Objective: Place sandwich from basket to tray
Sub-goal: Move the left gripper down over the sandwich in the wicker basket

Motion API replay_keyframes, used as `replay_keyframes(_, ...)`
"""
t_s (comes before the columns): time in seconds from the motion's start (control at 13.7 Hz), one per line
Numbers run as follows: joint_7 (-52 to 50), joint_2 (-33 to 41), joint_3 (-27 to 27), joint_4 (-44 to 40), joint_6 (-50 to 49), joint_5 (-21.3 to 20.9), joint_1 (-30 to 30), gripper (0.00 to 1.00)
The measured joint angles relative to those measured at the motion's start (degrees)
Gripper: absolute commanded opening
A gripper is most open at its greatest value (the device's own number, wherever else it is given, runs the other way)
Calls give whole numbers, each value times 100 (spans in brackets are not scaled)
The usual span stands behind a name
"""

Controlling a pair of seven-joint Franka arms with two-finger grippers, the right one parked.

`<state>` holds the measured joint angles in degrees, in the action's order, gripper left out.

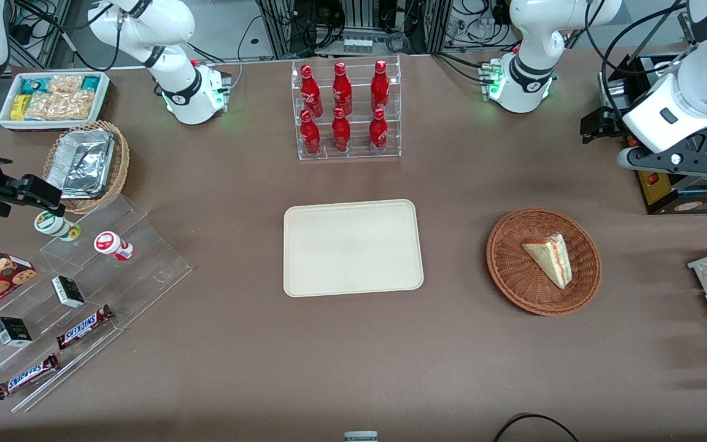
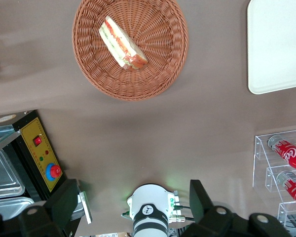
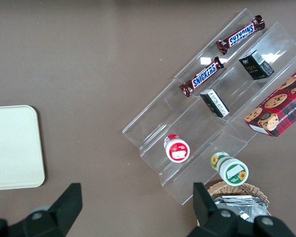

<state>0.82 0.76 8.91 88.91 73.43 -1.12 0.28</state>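
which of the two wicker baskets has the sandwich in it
The reddish-brown basket beside the tray holds the sandwich. The lighter tan basket holds a foil packet. The gripper hangs above the table.

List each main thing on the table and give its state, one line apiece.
sandwich: lying in the basket, wrapped, untouched.
basket: on the table, holding only the sandwich.
tray: flat on the table, nothing on it.
end effector: open, holding nothing, high above the table, farther from the front camera than the basket.
bottles: upright in the clear rack.
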Motion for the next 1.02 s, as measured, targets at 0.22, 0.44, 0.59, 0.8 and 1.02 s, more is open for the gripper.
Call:
replay_keyframes(0.22, 15, -11, -36, -91, 90, 0, 49, 100)
replay_keyframes(0.44, 35, -166, -54, -79, 226, -1, 73, 100)
replay_keyframes(0.59, 35, -344, -54, 32, 509, -1, 73, 100)
replay_keyframes(0.8, 34, -468, -57, 566, 1208, -2, 75, 100)
replay_keyframes(1.02, 34, -505, -58, 1271, 2030, -3, 76, 100)
